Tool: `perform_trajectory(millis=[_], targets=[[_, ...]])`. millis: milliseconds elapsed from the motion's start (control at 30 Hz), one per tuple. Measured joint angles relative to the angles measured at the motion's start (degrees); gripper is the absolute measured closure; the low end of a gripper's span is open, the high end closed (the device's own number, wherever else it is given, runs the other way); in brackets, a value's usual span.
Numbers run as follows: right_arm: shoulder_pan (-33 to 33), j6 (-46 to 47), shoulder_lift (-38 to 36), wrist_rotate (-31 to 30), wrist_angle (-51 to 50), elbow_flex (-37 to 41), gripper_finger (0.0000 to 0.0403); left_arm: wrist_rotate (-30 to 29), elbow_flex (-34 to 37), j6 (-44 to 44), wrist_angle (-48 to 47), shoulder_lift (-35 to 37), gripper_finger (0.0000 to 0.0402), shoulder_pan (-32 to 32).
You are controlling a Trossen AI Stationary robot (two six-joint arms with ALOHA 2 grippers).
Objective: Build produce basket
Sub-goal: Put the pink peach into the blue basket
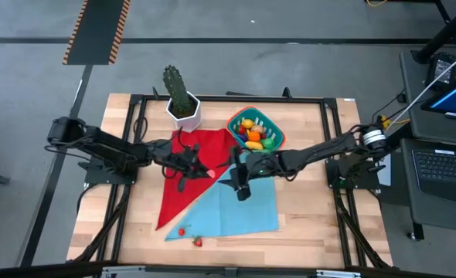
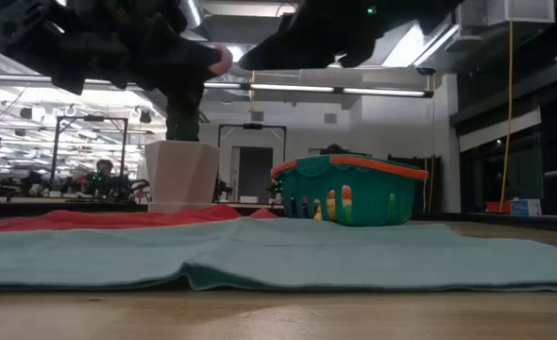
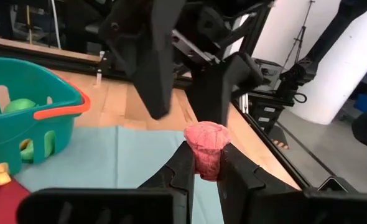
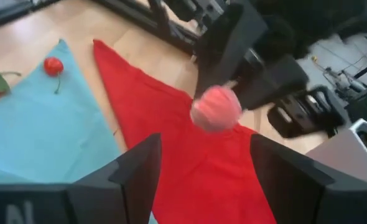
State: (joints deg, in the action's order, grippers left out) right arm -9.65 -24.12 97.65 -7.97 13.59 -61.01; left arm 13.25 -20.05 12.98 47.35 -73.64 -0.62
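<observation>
The small teal plastic basket with orange-red rim, near the surface's far edge, already holds most produce. The left gripper pinches a pink berry-like piece mid-surface; the right gripper is spread just beside it. Two red berries lie near the front edge.

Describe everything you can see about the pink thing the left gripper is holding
The pink piece is a small, matte toy item with a rounded, slightly lumpy tip that narrows toward its other end, where it sits between the fingers of the left gripper, which is shut on it. It is held roughly level and is lifted off the table, above the red cloth. The open right gripper faces it from close by without touching. What kind of produce it is cannot be told.
</observation>
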Motion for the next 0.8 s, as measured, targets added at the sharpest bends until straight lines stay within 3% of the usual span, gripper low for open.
perform_trajectory(millis=[233, 800], targets=[[-0.09, -4.39, 2.22, -0.02, -1.73, -3.93, 0.0157, 1.26, -0.79, 0.02, -0.09, -2.68, 0.0354, 0.74], [-0.2, -4.74, 4.01, -0.02, 0.59, -4.05, 0.0157, 1.26, -0.79, 0.05, 1.97, -2.87, 0.0362, 0.72]])
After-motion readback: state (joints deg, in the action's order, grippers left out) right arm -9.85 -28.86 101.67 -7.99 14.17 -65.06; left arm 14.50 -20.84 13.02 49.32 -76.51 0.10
